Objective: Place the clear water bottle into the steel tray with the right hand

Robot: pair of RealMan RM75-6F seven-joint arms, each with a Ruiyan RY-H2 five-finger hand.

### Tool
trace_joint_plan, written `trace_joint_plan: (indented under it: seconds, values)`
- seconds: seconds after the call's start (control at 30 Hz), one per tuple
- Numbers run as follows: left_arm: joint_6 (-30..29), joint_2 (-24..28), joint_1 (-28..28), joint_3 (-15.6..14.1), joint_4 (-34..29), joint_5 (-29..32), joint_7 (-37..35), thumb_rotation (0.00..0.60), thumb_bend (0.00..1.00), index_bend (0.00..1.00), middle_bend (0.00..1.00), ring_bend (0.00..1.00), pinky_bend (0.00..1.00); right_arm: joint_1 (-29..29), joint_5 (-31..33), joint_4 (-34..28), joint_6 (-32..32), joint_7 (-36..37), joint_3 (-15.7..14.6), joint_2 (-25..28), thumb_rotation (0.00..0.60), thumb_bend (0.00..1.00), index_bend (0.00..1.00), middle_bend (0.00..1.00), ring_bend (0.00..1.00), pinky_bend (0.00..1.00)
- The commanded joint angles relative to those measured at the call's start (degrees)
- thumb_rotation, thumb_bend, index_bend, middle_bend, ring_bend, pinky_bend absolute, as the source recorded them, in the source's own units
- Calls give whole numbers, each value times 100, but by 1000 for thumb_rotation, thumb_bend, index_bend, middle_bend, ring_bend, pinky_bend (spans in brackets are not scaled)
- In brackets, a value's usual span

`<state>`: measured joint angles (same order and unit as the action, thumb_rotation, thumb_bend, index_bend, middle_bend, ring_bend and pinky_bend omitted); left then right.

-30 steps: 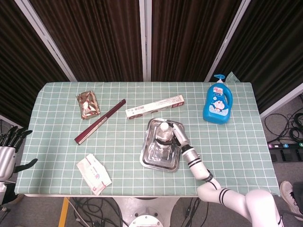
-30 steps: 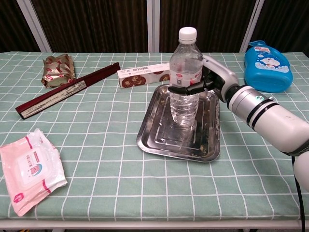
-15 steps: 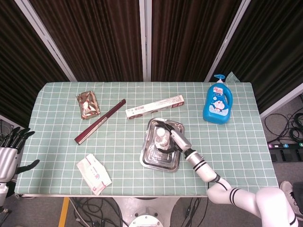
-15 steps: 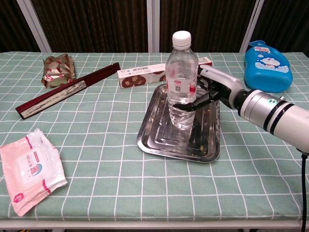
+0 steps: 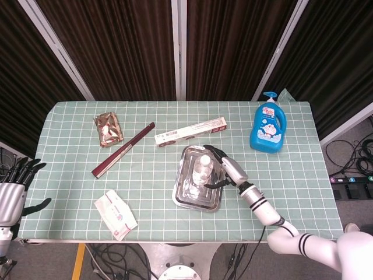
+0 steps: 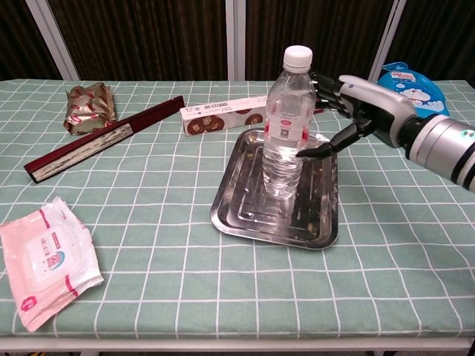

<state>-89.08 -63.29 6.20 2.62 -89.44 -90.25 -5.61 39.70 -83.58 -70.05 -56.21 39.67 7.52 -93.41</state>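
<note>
The clear water bottle [image 6: 286, 126] with a white cap stands upright inside the steel tray [image 6: 241, 221] at the table's middle. In the head view the bottle [image 5: 203, 170] shows from above within the tray [image 5: 185, 195]. My right hand [image 6: 358, 108] hovers just right of the bottle with its fingers spread and nothing in it; the thumb tip points at the bottle's label, a small gap apart. The same right hand [image 5: 228, 169] lies over the tray's right side. My left hand [image 5: 13, 189] hangs off the table's left edge, fingers apart and empty.
A blue soap bottle [image 6: 413, 87] stands behind my right hand. A long biscuit box [image 6: 223, 114] lies just behind the tray. Further left are a dark red flat box [image 6: 104, 138], a shiny snack packet [image 6: 88, 104] and a pack of wet wipes [image 6: 46, 261].
My right hand has let go of the bottle, spread its fingers and drawn back to the right. The bottle now stands free in the tray.
</note>
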Motion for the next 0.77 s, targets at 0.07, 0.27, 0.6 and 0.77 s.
trace_joint_plan:
  seconds: [0.07,0.27,0.6,0.77]
  values:
    - [36,3,11,0,-28,18,36,600,136,236,235,97,189,-255,247,-1193,243,-1103,-227,1339,600,0,0,5,0,0]
    - [137,-21,33,2,-5,95,-22,600,137,236,235,97,189,-941,977,-2710,-513,-4650,-638,3139,600,88,0,40,0,0]
    - [272,-30,62,-61,-9,85,24,600,138,236,235,97,189,-2303,1018,-3352,-2489,-5894,-1003,3644,600,69,0,51,0,0]
    - [311,-52,100,-59,3,64,12,600,137,236,235,97,190,-2452,904,-3045,-2441,-5399,-962,3525,600,66,0,51,0,0]
